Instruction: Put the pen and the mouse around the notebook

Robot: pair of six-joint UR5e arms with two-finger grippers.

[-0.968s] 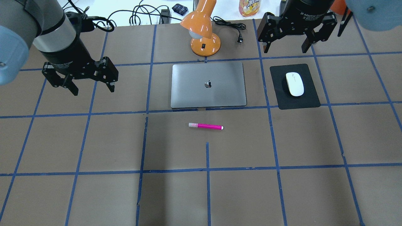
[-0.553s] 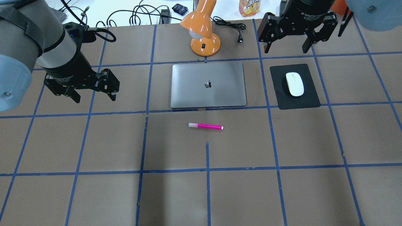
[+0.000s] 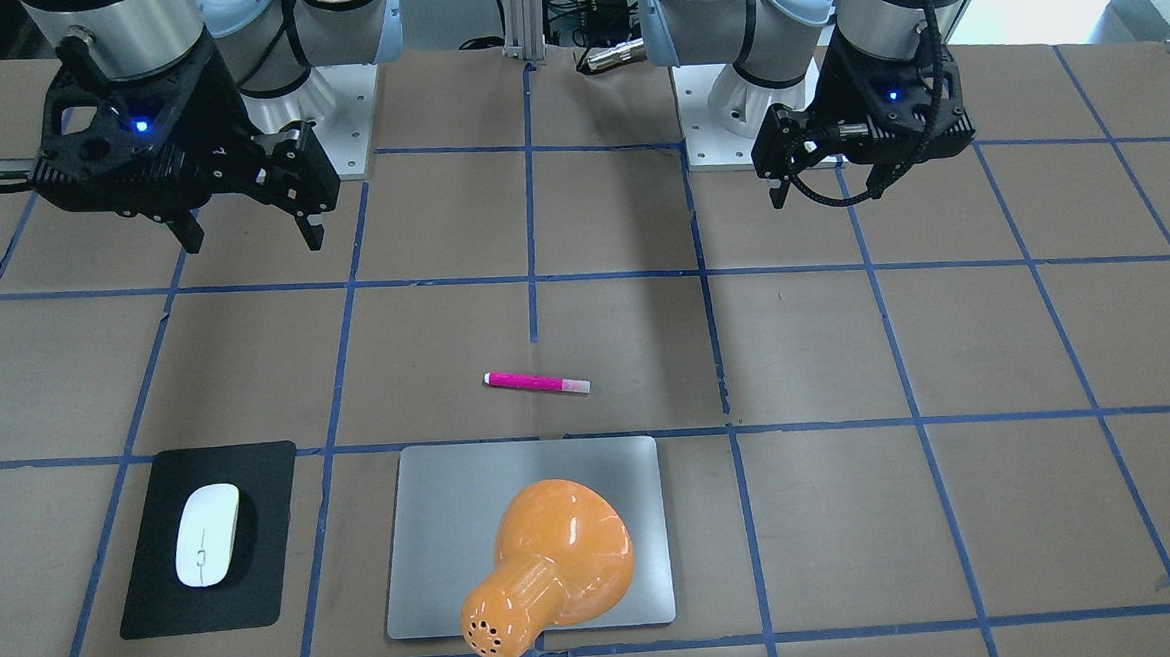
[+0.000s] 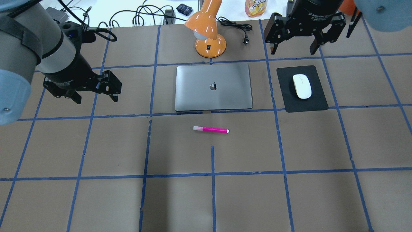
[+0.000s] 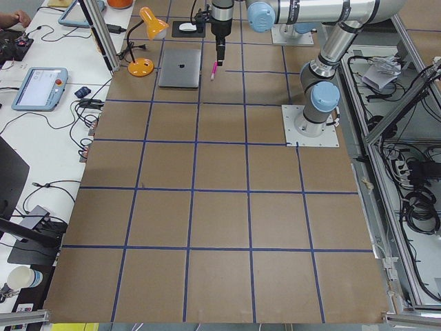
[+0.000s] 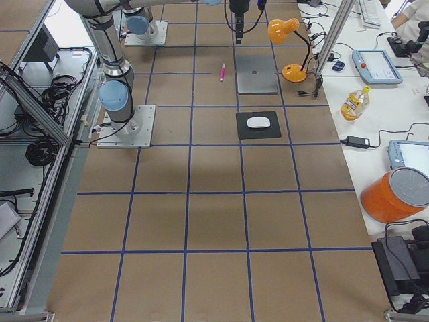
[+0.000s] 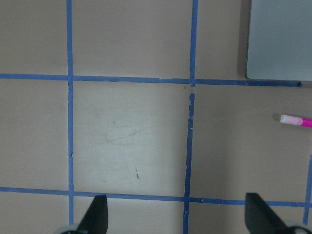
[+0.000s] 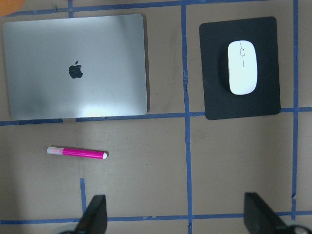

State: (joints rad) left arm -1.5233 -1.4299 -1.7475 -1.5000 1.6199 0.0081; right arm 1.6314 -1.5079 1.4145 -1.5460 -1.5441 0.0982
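The table [image 4: 322,145] is covered in matte brown paper, ruled into big squares by blue tape [image 4: 213,193] that is frayed and broken in places. Past its far edge runs a white bench [image 4: 233,8] with a tangle of black cables [image 4: 138,16] and a yellow bottle [image 4: 256,8].

Leftmost in the overhead view is the left gripper [image 4: 96,100], black and angular on a grey-and-silver arm. It shows at 9 o'clock of the notebook and hangs above the table. Its jaws are spread wide and hold nothing, and its wrist camera sees only bare paper between the two fingers [image 7: 95,217].

The notebook [image 4: 213,87] lies flat mid-table. It is a smooth silver-grey metal slab with rounded corners and a dark logo at its centre. At its 6 o'clock, apart from it, lies the pen [image 4: 210,129], a slim magenta stick whose pale cap points to 9 o'clock. At the notebook's 12 o'clock stands a glossy orange lamp [image 4: 206,29] with a round base and a bell-shaped shade.

At the notebook's 3 o'clock lies a matte black rectangular mat [image 4: 305,104]. On the mat rests the mouse [image 4: 302,86], a smooth white oval with its long axis running 12 to 6.

The right gripper [image 4: 293,51] shows at 12 o'clock of the mat, raised well off the table. Its jaws are wide apart, empty and touching nothing.
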